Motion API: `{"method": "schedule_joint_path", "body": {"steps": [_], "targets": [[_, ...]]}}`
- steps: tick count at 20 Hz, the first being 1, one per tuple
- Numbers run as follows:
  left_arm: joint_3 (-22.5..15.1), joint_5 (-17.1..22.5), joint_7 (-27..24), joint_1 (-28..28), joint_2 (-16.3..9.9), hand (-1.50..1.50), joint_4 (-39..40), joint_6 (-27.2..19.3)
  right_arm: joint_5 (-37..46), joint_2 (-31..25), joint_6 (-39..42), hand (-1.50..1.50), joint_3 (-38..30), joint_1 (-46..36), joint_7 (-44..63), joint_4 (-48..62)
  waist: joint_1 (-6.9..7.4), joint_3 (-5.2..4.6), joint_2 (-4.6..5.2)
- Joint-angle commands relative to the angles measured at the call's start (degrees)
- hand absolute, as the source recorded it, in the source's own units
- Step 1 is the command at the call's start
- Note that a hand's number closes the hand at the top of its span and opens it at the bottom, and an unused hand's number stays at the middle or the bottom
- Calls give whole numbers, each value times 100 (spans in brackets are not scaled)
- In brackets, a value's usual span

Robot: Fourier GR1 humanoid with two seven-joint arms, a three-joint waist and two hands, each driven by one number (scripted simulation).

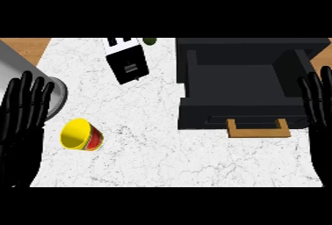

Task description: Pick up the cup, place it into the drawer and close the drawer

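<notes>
So the yellow cup (pixel 81 135) stands upright at lower left of the worktop (pixel 162 154), the drawer (pixel 243 83) gapes open upper right, and both the left hand (pixel 23 118) and right hand (pixel 319 101) rest at the edges, fingers straight, holding nothing.

A white marble counter (pixel 168 149) fills the view. On its left part stands a yellow cup (pixel 80 135) with a red side, upright, its mouth facing up. At the right stands a dark drawer (pixel 246 83), pulled open, with a wooden handle (pixel 257 129) at its front. A black and white toaster (pixel 127 60) stands near the top. The left hand (pixel 23 114) rests open at the left edge, fingers up, and the right hand (pixel 318 103) rests open at the right edge.
</notes>
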State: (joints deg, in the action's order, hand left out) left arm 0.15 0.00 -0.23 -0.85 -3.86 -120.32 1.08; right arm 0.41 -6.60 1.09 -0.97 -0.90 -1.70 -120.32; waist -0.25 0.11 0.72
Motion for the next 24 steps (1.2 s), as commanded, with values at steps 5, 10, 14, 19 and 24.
{"method": "schedule_joint_path", "body": {"steps": [5,10,14,19,24], "targets": [[118,2135,-57,-352,-1015,-150,-200,2149,-158,9,-24,-150,-279,61,-72,185,45,-25,-88],[513,3902,408,-709,-1302,-150,568,2793,18,-294,213,-150,-128,-161,344,336,60,-20,-62],[981,4332,290,-740,-1694,-150,1343,3455,78,-169,268,-150,101,183,427,7,9,-15,-75],[1183,3906,82,-548,-1560,-150,2111,3923,94,-164,324,-150,-122,14,219,335,21,-12,-74],[1588,3494,-7,-444,-1794,-150,2569,3951,-49,-254,458,-150,-392,-117,-107,760,30,-11,-71]]}}
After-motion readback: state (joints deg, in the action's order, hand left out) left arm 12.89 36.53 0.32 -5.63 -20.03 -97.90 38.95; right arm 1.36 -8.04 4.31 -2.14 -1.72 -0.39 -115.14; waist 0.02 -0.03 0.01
